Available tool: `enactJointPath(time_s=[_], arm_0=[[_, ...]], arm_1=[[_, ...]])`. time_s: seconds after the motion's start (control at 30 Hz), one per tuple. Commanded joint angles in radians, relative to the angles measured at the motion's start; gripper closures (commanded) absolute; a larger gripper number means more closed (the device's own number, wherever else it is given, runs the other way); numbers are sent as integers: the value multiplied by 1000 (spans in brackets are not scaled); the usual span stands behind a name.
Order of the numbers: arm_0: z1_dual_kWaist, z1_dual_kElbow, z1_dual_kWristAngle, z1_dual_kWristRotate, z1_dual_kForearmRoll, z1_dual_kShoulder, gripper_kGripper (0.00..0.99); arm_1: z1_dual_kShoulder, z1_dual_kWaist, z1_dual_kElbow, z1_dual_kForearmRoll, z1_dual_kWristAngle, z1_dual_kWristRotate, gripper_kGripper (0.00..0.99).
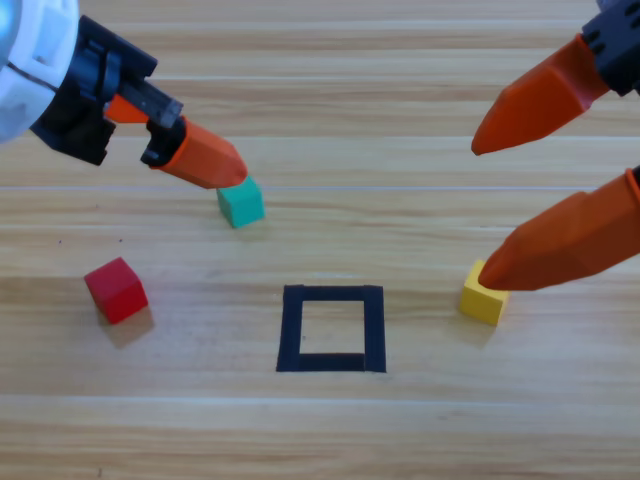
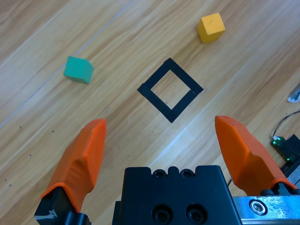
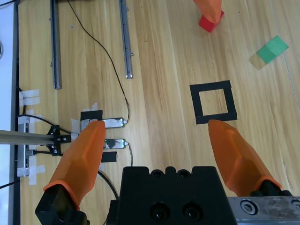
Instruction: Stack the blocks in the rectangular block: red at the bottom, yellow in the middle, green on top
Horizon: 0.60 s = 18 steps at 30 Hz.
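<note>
Both grippers, left (image 2: 159, 136) and right (image 3: 157, 140), hang with jaws wide, empty, above scattered cubes.

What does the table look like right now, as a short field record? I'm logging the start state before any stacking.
red cube: on the table, left of the outline, untouched
green cube: on the table, up-left of the outline, partly under the left jaw tip in the high view
yellow cube: on the table, right of the outline
outline: nothing inside it
left gripper: open, empty, above the table
right gripper: open, empty, one jaw tip over the yellow cube
stack: not started
</note>
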Motion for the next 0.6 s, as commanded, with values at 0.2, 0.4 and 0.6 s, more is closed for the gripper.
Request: enactJointPath(time_s=[0.2,0.4,0.6], arm_0=[[-22,23,16,-14,8,6,0],[-22,26,22,-15,11,0,0],[0,-12,71,-83,43,2,0]], arm_1=[[66,23,42,10,-35,33,21],[101,17,40,10,-258,159,21],[263,-16,40,10,-327,152,21]])
